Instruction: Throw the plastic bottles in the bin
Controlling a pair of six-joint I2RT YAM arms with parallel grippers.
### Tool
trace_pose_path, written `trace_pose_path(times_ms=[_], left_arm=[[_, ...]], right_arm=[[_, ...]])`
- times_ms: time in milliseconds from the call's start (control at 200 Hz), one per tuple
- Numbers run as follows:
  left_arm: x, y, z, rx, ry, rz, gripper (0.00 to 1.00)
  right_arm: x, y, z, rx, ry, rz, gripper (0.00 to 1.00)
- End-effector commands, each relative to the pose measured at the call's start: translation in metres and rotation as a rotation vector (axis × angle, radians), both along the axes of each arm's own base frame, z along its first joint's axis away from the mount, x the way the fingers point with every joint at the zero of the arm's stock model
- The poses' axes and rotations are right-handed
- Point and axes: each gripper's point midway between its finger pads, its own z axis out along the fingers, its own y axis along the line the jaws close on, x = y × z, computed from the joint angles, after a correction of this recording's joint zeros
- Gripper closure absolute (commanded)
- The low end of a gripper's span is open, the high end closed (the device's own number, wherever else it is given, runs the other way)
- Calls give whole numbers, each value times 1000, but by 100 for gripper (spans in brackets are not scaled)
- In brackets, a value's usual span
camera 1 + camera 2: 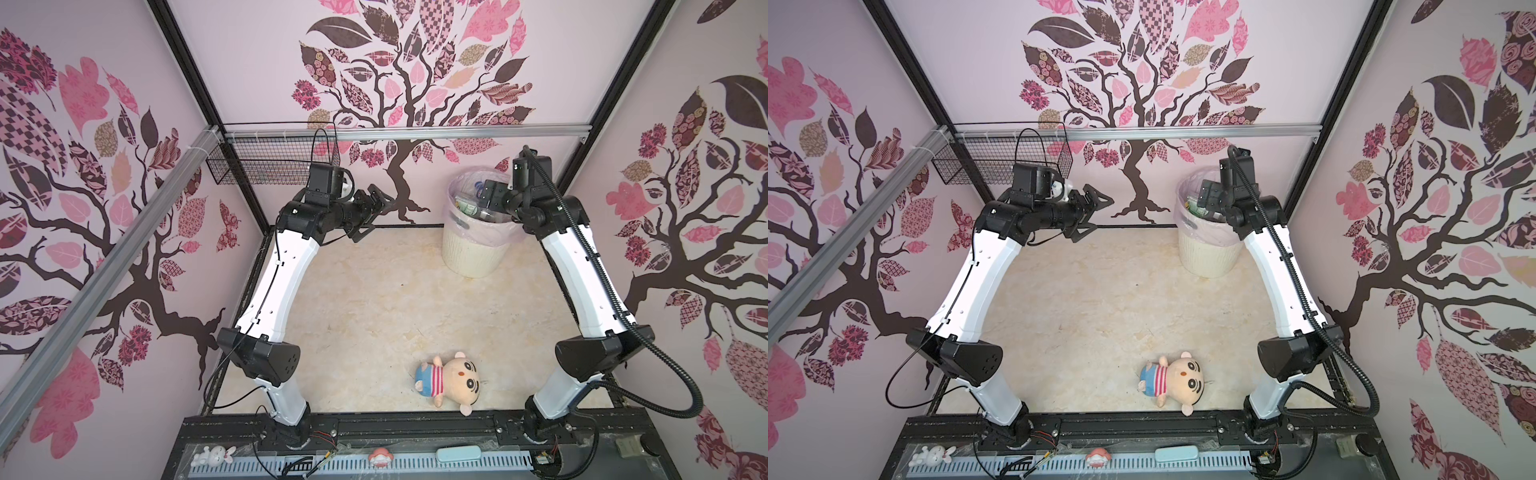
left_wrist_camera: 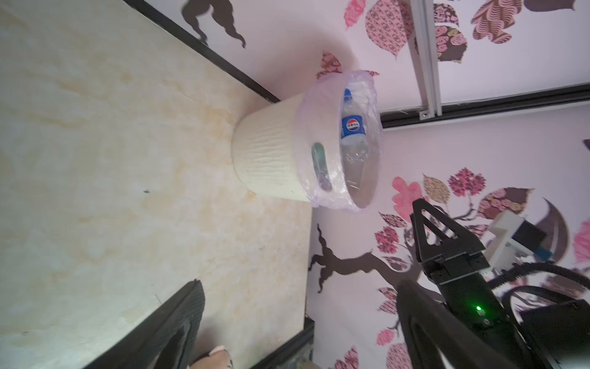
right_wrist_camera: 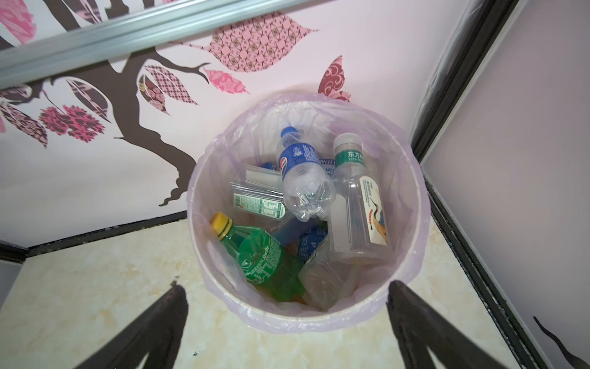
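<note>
The plastic bottles (image 3: 303,179) all lie inside the bin (image 1: 469,253), piled loosely against its pale pink liner; none shows on the tabletop (image 1: 374,299) around the bin in either top view. They look empty, so they are probably very light, with thin walls that dent under a hard squeeze and slick, round sides that roll. The labelled waist seems the safest place to pinch, or the stiffer neck under the cap.

A green bottle (image 3: 265,262) with a yellow cap reads "Sprite". A clear, blue-capped one carries a blue band with a Pepsi-style roundel, which the left wrist view also shows. A squarer clear bottle (image 3: 354,198) has a green collar printed "东方" and a crane picture. A flat bottle (image 3: 258,198) bears a green table too small to read.

The right gripper (image 3: 287,286) hangs directly above the bin's mouth, jaws spread wide with nothing between them. The left gripper (image 1: 380,212) is raised well to the side of the bin, jaws likewise apart and empty. A plush doll (image 1: 449,380) lies far from the bin near the arm bases, and a wire basket (image 1: 266,166) hangs at the back corner away from the bin.
</note>
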Motion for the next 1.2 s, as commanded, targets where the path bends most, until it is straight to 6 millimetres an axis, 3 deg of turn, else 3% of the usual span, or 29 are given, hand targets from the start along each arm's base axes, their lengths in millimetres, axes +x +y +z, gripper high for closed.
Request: trace_pose_path(times_ms=[0, 115, 255, 345, 375, 445, 565, 695, 815, 960, 1040, 1195], left_arm=[[4, 46, -10, 259, -52, 142, 3], [14, 84, -29, 426, -30, 285, 3], [15, 134, -56, 595, 62, 439, 3], [11, 160, -61, 646, 23, 529, 3], [7, 169, -76, 662, 24, 547, 3], [1, 186, -84, 678, -62, 600, 3], [-26, 228, -134, 750, -44, 678, 3], [-53, 265, -182, 883, -17, 689, 3], [-66, 287, -224, 979, 17, 660, 3], [-44, 273, -266, 1031, -70, 470, 3], [-40, 281, -290, 1057, -38, 464, 3], [-23, 293, -298, 979, -131, 551, 3]], right_arm=[[-13, -10, -4, -12, -26, -35, 0], [-22, -24, -35, -37, -17, -101, 0], [-35, -38, -93, -79, 21, -152, 0], [-43, -49, -131, -113, 83, -194, 0], [-46, -53, -143, -124, 103, -210, 1], [-51, -59, -166, -144, 127, -223, 1], [-61, -69, -201, -172, 167, -247, 1], [-68, -82, -226, -203, 178, -282, 1], [-68, -89, -243, -265, 185, -291, 1], [-63, -100, -265, -249, 174, -324, 1], [-59, -102, -272, -250, 148, -324, 1], [-51, -98, -284, -270, 85, -286, 0]])
